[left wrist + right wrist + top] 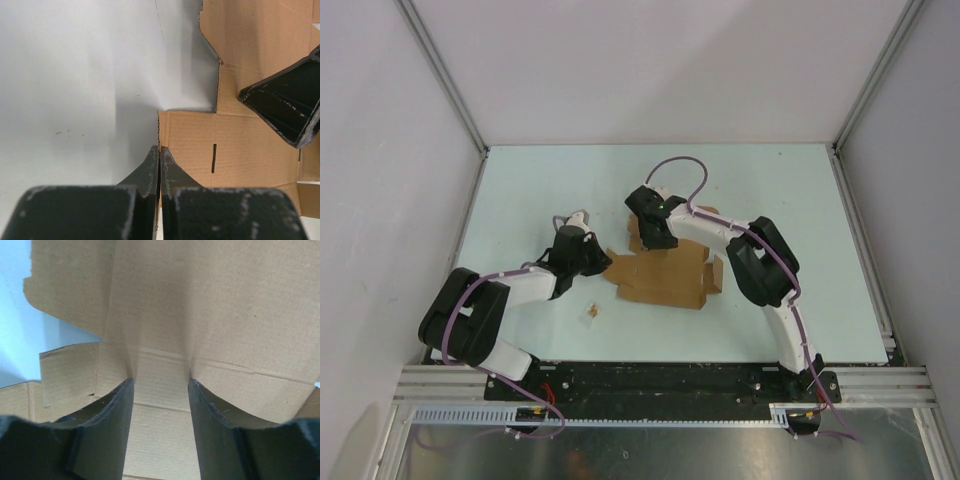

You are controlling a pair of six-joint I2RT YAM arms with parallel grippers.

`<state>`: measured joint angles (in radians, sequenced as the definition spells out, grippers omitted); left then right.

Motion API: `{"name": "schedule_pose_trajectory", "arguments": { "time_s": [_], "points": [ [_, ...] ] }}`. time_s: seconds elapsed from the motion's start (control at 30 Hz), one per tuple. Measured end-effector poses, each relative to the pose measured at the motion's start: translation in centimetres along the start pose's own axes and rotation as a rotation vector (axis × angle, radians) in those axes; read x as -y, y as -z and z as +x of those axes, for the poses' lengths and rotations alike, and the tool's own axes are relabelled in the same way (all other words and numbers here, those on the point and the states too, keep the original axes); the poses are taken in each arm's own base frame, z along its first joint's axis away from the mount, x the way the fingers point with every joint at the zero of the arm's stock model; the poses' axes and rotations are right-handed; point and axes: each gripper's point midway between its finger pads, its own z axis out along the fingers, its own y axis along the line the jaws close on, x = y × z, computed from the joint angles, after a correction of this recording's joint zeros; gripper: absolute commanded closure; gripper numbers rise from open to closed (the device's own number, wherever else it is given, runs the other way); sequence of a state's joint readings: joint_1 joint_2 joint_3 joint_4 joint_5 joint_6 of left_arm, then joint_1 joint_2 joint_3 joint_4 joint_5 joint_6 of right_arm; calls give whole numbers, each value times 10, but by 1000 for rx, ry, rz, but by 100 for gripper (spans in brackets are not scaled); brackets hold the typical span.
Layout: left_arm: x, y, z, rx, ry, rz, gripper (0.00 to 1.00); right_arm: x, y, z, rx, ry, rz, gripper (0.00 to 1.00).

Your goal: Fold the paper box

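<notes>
paper box [660,280] edge sits at left fingers [147,172], pressed together; right fingers [112,425] spread against its panel.

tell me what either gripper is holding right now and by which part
Only the paper box's left flap looks gripped, by its edge. The left gripper is shut, tips at the paper box's left edge; the right gripper stands open over a crease.

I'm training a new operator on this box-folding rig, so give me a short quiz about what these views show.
1. True or false: the left gripper is shut.
2. The right gripper is: A open over the paper box; B shut on it; C away from it.
3. Fill in: the tiny brown scrap lies nearer the ___ gripper.
Key: 1 true; 2 A; 3 left.
</notes>
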<state>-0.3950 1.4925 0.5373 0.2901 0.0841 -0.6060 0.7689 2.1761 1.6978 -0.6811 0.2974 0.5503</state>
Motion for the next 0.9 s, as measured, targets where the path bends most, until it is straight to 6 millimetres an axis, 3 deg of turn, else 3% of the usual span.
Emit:
{"name": "schedule_pose_trajectory", "arguments": {
  "time_s": [0.13, 0.33, 0.5, 0.63, 0.9],
  "points": [
    [0, 0, 0, 0, 0, 0, 100, -8, 9, -6, 21, 0, -22, 37],
    [0, 0, 0, 0, 0, 0, 100, -47, 37, -34, 119, 3, -99, 37],
    [0, 0, 0, 0, 0, -1, 100, -69, 51, -42, 149, 7, -140, 37],
    [-1, 0, 0, 0, 1, -1, 100, -77, 47, -50, 162, 0, -146, 37],
    [-1, 0, 0, 1, 2, -2, 100, -68, 19, -35, 116, 20, -82, 38]
  ]
}}
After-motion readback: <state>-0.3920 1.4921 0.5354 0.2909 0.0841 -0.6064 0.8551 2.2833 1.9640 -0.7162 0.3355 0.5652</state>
